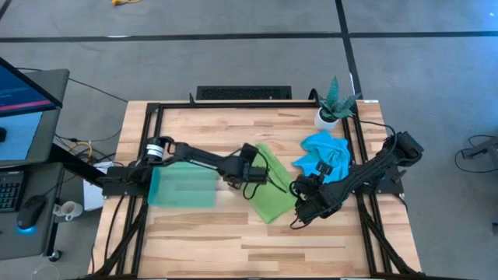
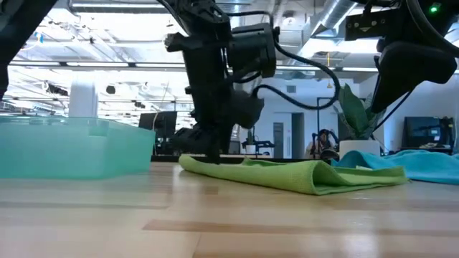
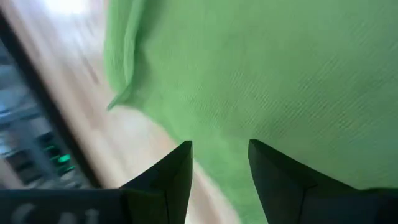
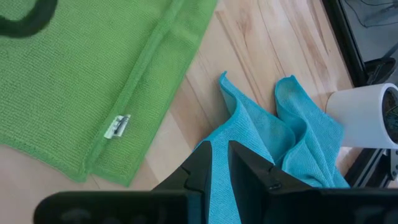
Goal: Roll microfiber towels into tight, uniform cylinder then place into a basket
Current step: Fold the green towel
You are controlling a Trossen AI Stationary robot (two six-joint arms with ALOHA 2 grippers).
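Where girders cross overhead, wooden table lies pale.

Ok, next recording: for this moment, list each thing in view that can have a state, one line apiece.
green towel: lying flat on the table, folded over, not rolled.
blue towel: crumpled in a heap beside the potted plant, not rolled.
basket: upright on the table, no towel inside.
left claw: open, down at the green towel's edge.
right claw: nearly shut, fingers over the blue towel; whether it grips is unclear.
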